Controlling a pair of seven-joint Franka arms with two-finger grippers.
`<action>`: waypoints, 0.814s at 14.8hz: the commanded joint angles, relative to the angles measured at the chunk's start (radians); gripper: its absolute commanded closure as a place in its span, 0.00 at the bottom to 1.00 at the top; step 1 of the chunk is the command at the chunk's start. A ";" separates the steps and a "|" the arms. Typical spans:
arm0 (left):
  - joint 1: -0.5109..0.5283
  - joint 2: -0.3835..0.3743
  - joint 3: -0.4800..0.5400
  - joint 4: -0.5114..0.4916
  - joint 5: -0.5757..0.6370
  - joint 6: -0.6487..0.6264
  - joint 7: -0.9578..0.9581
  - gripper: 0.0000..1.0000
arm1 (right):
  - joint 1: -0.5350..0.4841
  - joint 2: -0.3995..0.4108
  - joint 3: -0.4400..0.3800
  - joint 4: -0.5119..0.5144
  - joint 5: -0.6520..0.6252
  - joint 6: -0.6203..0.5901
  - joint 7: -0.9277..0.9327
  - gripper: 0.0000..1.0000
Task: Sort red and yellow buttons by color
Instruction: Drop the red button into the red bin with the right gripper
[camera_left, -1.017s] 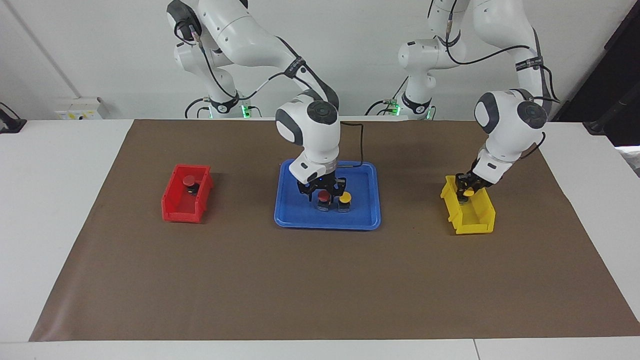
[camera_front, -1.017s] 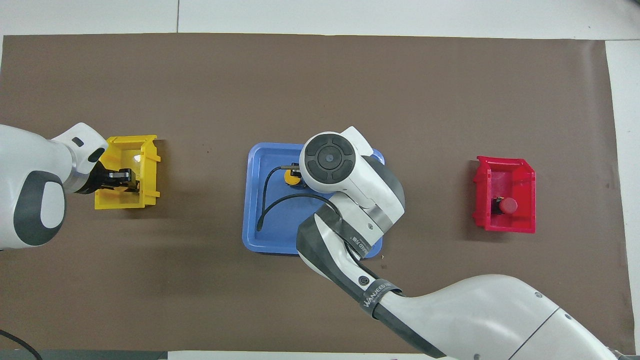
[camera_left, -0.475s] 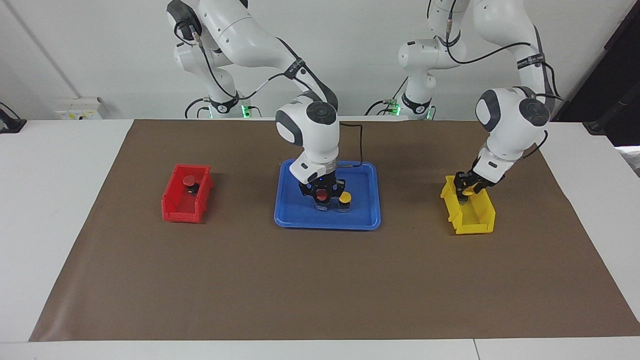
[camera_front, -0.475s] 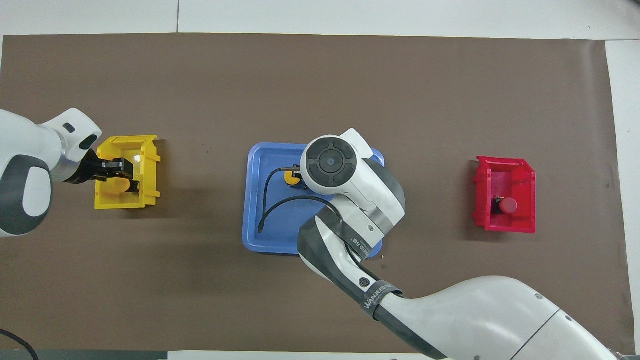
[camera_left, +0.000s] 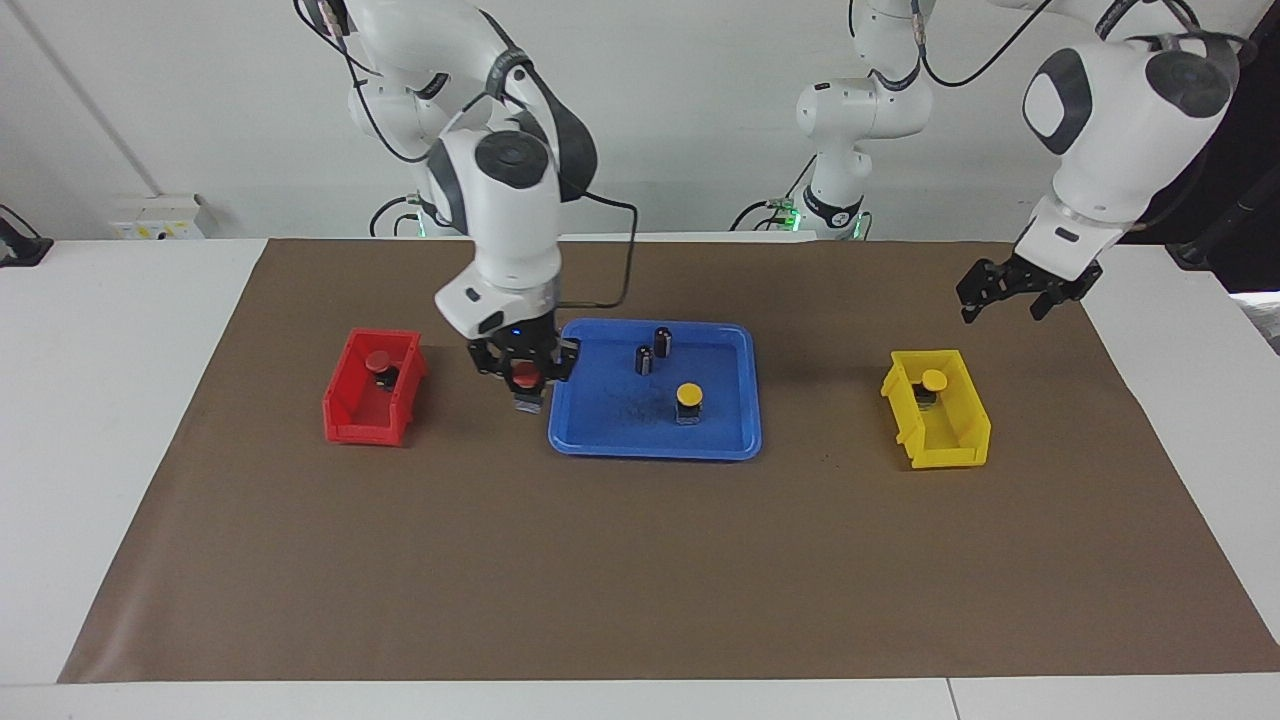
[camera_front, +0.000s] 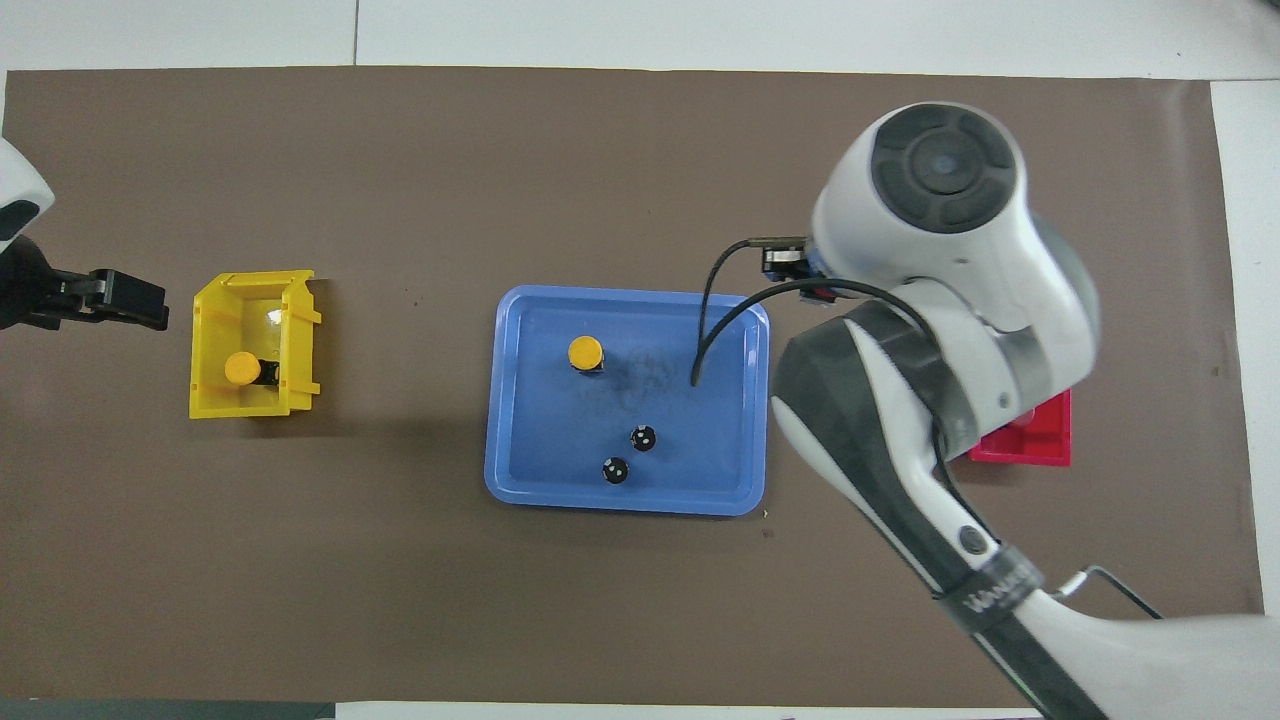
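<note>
While raised over the brown mat (camera_left: 640, 560) between blue tray (camera_left: 735, 440) and red bin (camera_left: 352, 420), right gripper (camera_left: 527, 385) clenched on a red-capped button (camera_left: 526, 377), silver base hanging below the fingertips, clear of the mat. Partly hidden under the arm's wrist in overhead view (only a sliver of red showing there).

Second red button (camera_left: 378, 362) lying in the red bin, at the end nearer the robots.

One yellow button (camera_left: 688, 398) (camera_front: 585, 353) upright on the blue tray (camera_front: 520, 480), toward the tray's middle, apart from everything else. Two dark cylinders (camera_left: 652, 350) (camera_front: 630, 452) without coloured caps also on the tray, close together, nearer the robots than the yellow button.

Other yellow button (camera_left: 932, 381) (camera_front: 240, 368) sitting in the yellow bin (camera_left: 965, 440) (camera_front: 300, 340), at the bin's end nearer the robots, cap up.

Left gripper (camera_left: 1012, 293) (camera_front: 120, 300) released, fingers spread, holding nothing, up in the air over the mat at the left arm's end of the table, off the yellow bin and well above it (not touching bin or button).

Black cable (camera_front: 720, 310) drooping from the right wrist over the tray's corner in overhead view.
</note>
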 joint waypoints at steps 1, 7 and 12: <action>-0.042 -0.034 -0.011 -0.063 -0.088 0.034 -0.132 0.00 | -0.155 -0.087 0.014 -0.138 0.076 0.030 -0.218 0.80; -0.427 0.017 -0.010 -0.311 -0.117 0.461 -0.548 0.00 | -0.379 -0.147 0.014 -0.312 0.148 0.196 -0.524 0.80; -0.561 0.249 -0.011 -0.172 -0.008 0.493 -0.766 0.00 | -0.398 -0.170 0.012 -0.430 0.182 0.308 -0.543 0.80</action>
